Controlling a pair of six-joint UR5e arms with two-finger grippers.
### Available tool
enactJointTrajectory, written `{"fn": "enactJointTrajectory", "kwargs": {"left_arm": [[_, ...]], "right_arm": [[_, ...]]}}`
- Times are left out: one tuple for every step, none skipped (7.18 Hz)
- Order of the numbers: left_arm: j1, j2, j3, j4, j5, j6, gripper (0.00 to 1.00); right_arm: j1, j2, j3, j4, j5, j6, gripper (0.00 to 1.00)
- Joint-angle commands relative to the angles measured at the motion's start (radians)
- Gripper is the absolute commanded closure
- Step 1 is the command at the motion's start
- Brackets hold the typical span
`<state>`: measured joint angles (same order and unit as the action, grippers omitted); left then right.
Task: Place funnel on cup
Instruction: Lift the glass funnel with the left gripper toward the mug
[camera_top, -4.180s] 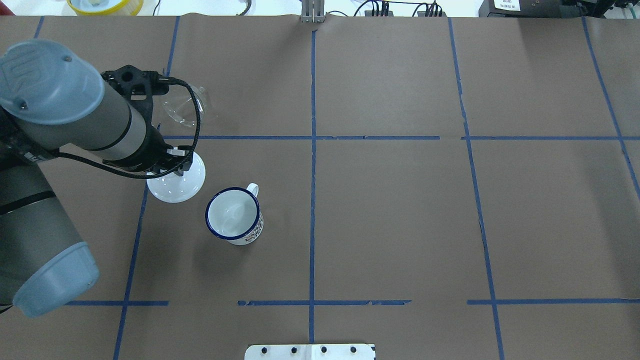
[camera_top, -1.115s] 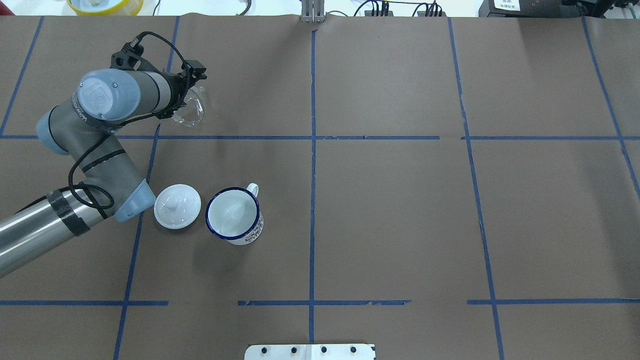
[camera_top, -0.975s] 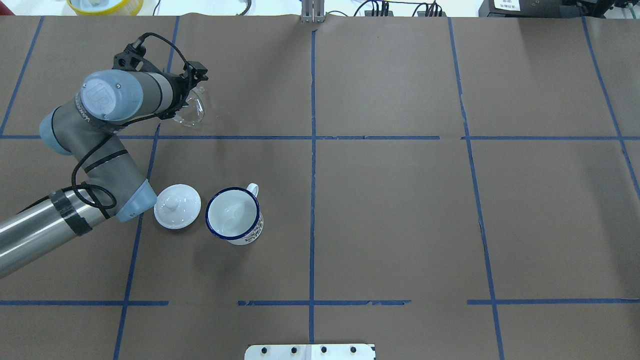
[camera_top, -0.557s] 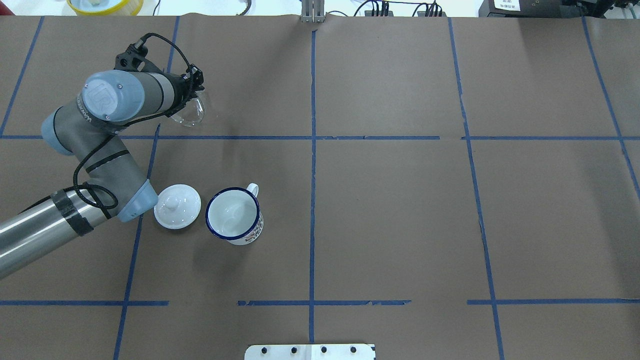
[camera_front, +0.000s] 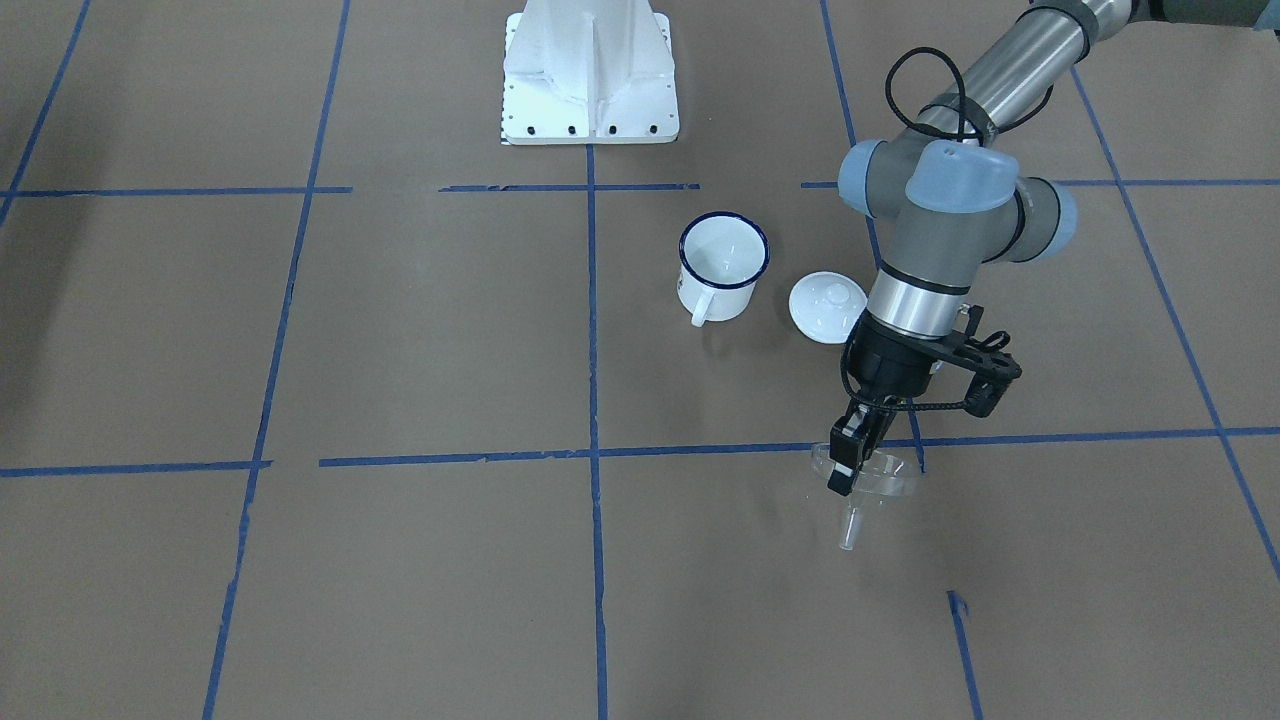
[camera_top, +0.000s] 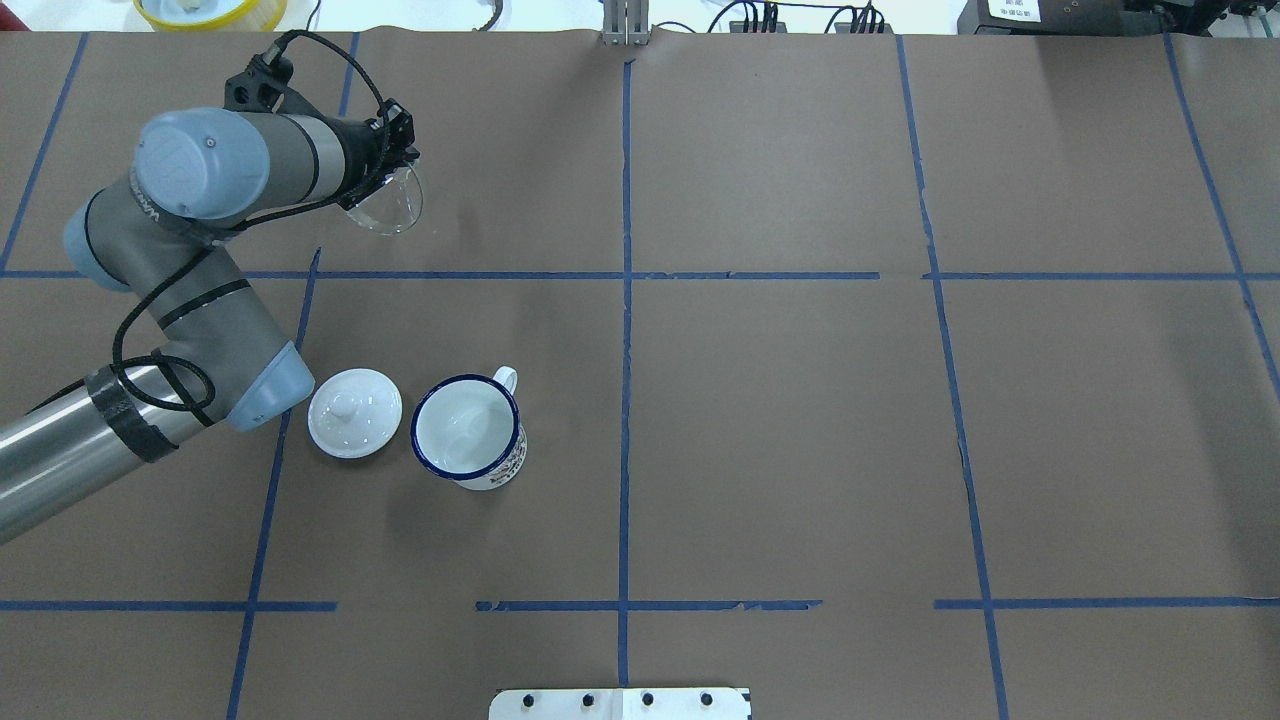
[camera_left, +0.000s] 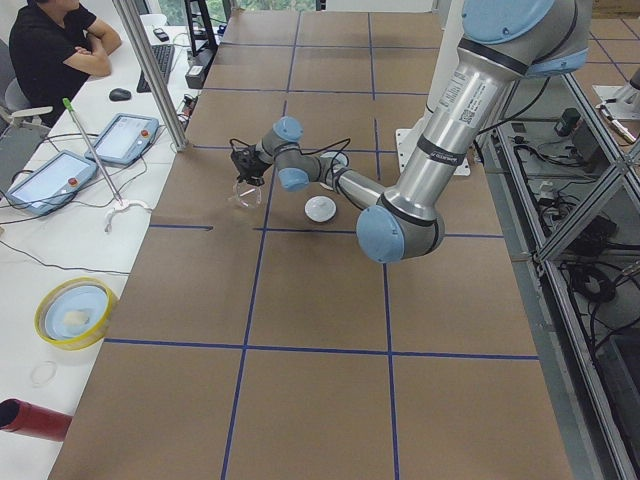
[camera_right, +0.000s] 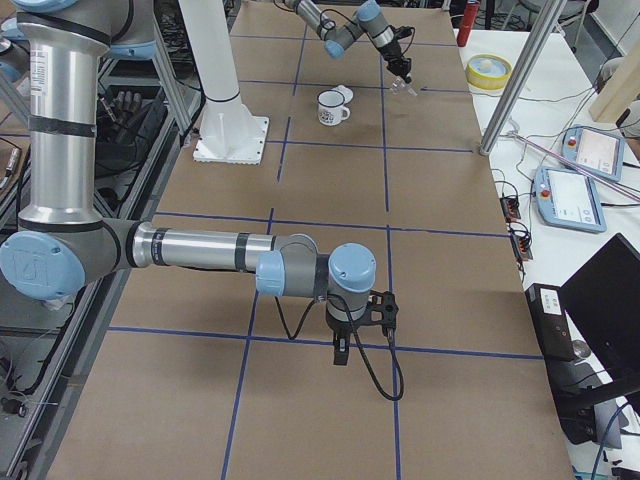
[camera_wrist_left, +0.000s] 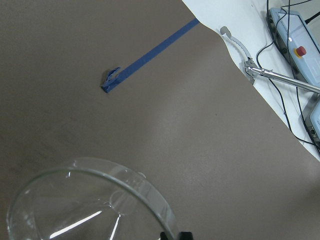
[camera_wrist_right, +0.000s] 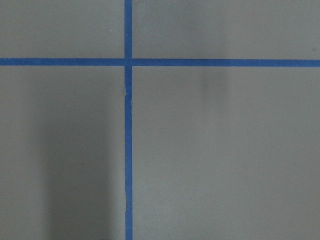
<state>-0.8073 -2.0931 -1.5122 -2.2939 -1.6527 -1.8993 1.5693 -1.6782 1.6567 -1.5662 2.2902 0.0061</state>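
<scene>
Transport looked to be the step in hand. The left gripper (camera_front: 848, 468) held its jaws narrow on the rim of the funnel (camera_front: 878, 487). The clear cone hung just below the fingertips, tilted, with the spout pointing down and away from the wrist. The cup (camera_top: 467, 428) stood upright and open, well apart from the jaws, back toward the robot's base and somewhat to its right. The lid (camera_top: 354, 412) lay just beside the cup, nearly straight behind the jaws. A good carry would probably raise the spout above the cup's rim before travelling and pass clear of the lid. It would then level the cone and centre the spout over the mouth before lowering. The thin edge grip could let the funnel swing, so a slow move seemed wise. The right gripper (camera_right: 340, 352) hung far from those jaws; its own were open.
</scene>
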Motion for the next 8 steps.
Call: {"fn": "enactJointTrajectory", "kwargs": {"left_arm": [[-0.053,0.008,-0.218,0.202,-0.128,0.017,1.0],[-0.082,0.005,-0.332,0.372,-0.206,0.088,1.0],[-0.084,0.004,-0.436,0.512,-0.254,0.192,1.0],[-0.093,0.001,-0.516,0.642,-0.257,0.236,1.0],[-0.081,-0.024,-0.592,0.818,-0.259,0.299,1.0],[-0.017,-0.072,-0.636,0.967,-0.257,0.337,1.0],[0.061,-0.131,-0.635,1.084,-0.248,0.379,1.0],[0.138,-0.155,-0.629,1.152,-0.21,0.444,1.0]], "right_arm": [[0.0,0.0,0.0,0.0,0.0,0.0,0.0],[0.0,0.0,0.0,0.0,0.0,0.0,0.0],[0.0,0.0,0.0,0.0,0.0,0.0,0.0],[0.0,0.0,0.0,0.0,0.0,0.0,0.0],[0.0,0.0,0.0,0.0,0.0,0.0,0.0],[0.0,0.0,0.0,0.0,0.0,0.0,0.0],[0.0,0.0,0.0,0.0,0.0,0.0,0.0],[0.0,0.0,0.0,0.0,0.0,0.0,0.0]]}}
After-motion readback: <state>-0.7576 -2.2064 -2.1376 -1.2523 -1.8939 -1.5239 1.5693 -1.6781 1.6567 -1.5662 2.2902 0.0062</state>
